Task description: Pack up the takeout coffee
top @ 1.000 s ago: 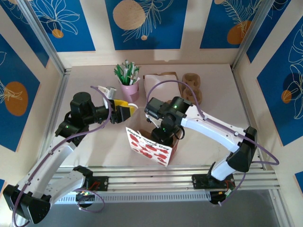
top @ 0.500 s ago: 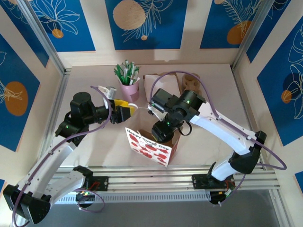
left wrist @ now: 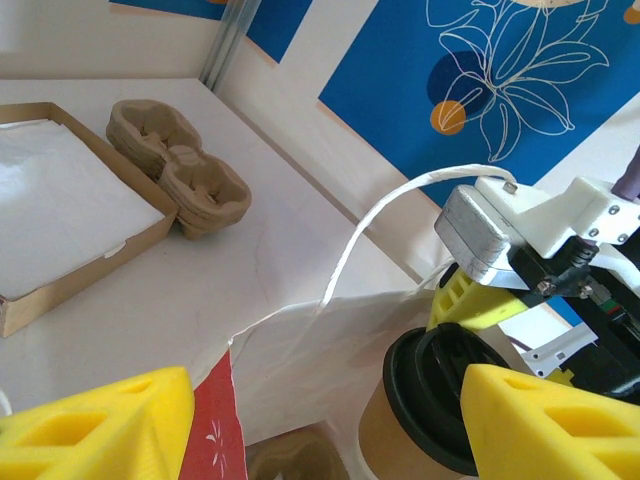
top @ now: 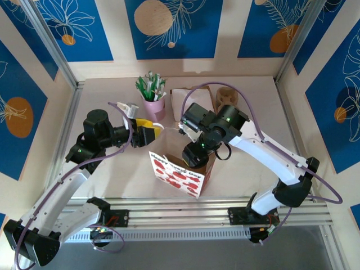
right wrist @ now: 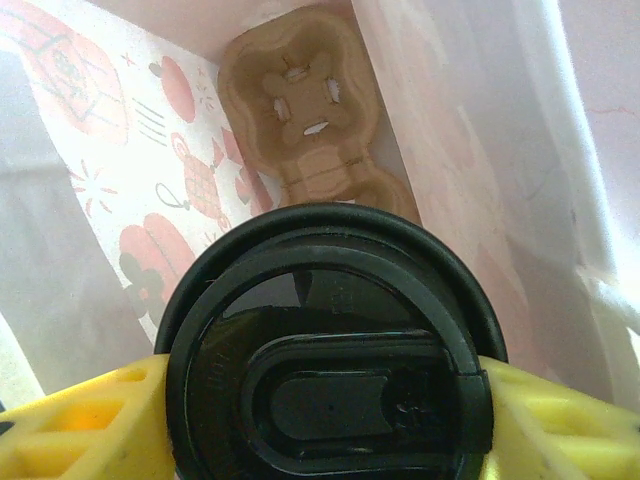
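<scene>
The takeout coffee [right wrist: 325, 370], a kraft cup [left wrist: 395, 440] under a black lid [left wrist: 440, 395], hangs in the mouth of a white gift bag with red prints [top: 179, 175]. My right gripper [right wrist: 325, 400] is shut on it just under the lid, one yellow finger [right wrist: 80, 430] on each side, pointing down into the bag [top: 194, 153]. A brown pulp carrier [right wrist: 300, 130] lies on the bag's floor below the cup. My left gripper [left wrist: 328, 400] is open at the bag's left rim [top: 151, 134], fingers wide apart, with the bag's edge [left wrist: 232, 350] between them.
A pink cup of green-and-white sticks [top: 154, 106] stands behind the bag. A shallow cardboard box of white napkins [left wrist: 60, 200] and a second pulp carrier [left wrist: 180, 170] sit at the back. The bag's white cord handle [left wrist: 375, 225] arcs above its rim.
The right arm's wrist has risen nearly straight up, lifting the cup with it. The left arm has stayed still.
</scene>
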